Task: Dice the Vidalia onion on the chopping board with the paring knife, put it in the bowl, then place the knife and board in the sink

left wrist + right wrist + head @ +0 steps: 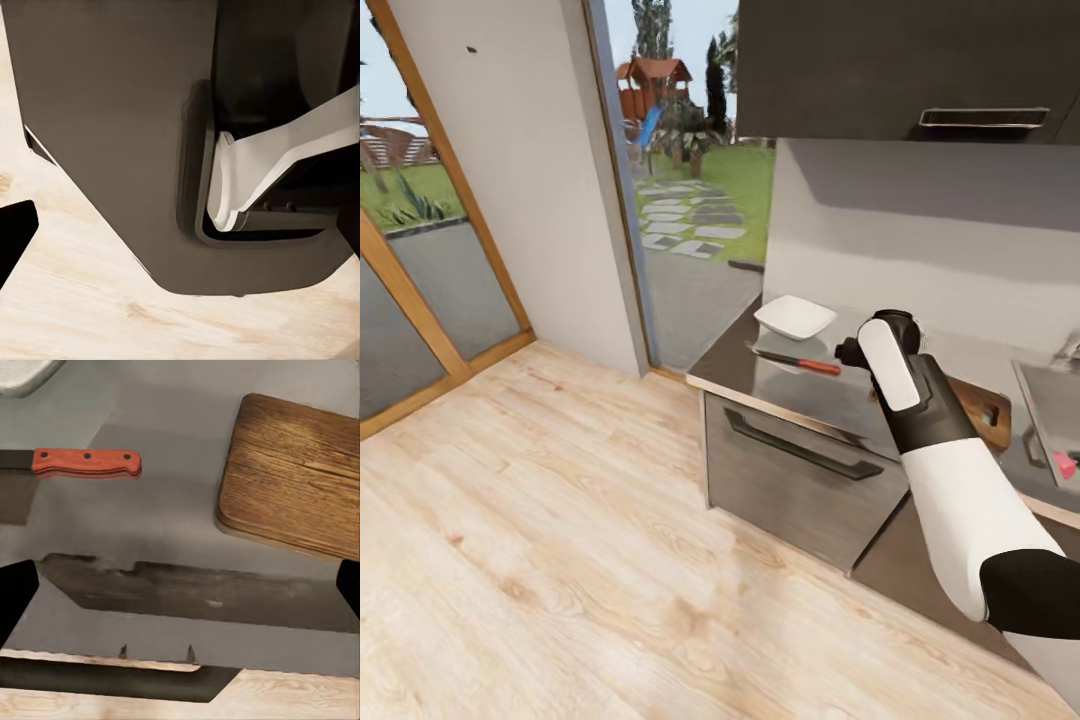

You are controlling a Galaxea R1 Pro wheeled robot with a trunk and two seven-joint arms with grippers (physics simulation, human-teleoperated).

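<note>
The right arm (950, 470) reached forward over the grey tabletop (810, 395), its wrist above the space between the paring knife (800, 361) and the chopping board (982, 405). In the right wrist view the right fingers (180, 592) stood wide apart with nothing between them, only the dark tip of one finger (15, 598) showing at each edge. The knife (86, 463) lay flat with its reddish handle pointing toward the board (292, 472), and the two were apart. The white bowl (795, 317) sat just beyond the knife, toward the far left end of the tabletop. The sink (1052, 410) lay at the right, past the board, with a small red thing (1065, 463) at its near side. The left wrist view showed dark and white robot parts (247, 180) above the wood floor (75, 300); I cannot tell how the left fingers stood.
</note>
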